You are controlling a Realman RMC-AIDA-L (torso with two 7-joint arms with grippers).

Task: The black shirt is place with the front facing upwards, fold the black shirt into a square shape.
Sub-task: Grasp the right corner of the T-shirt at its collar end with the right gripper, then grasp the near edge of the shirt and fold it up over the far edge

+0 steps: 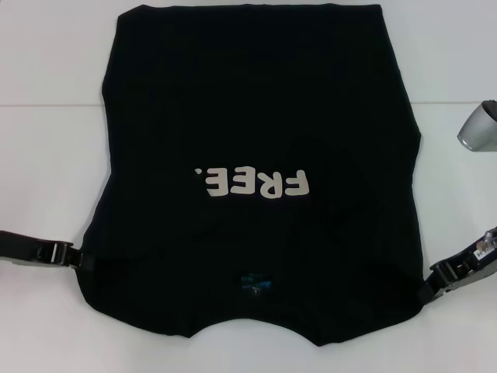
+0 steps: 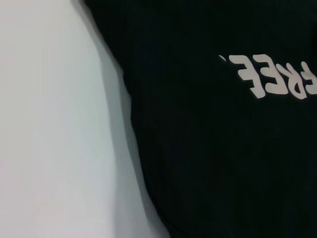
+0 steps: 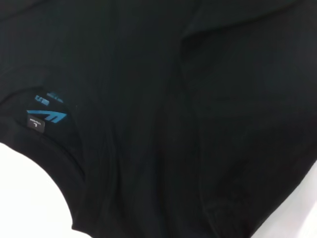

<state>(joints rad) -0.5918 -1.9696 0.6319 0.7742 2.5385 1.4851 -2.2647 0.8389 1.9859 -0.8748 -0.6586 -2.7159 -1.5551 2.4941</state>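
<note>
The black shirt point(image 1: 256, 101) lies flat and face up on the white table point(image 1: 46, 155), collar toward me. Its cream "FREE." lettering point(image 1: 252, 183) reads upside down, and a small blue mark point(image 1: 255, 284) sits by the collar. My left gripper point(image 1: 81, 259) is at the shirt's left edge near the shoulder, low over the table. On the opposite side, my right gripper point(image 1: 429, 281) meets the shirt's right edge near the other shoulder. The left wrist view shows the shirt point(image 2: 223, 158) with its lettering point(image 2: 272, 79). The right wrist view shows the shirt point(image 3: 173, 99) with the collar's blue mark point(image 3: 47, 116).
A grey metal part point(image 1: 485, 126) juts in at the right edge of the head view. Bare white table point(image 2: 49, 124) lies to both sides of the shirt and along the near edge by the collar point(image 3: 20, 198).
</note>
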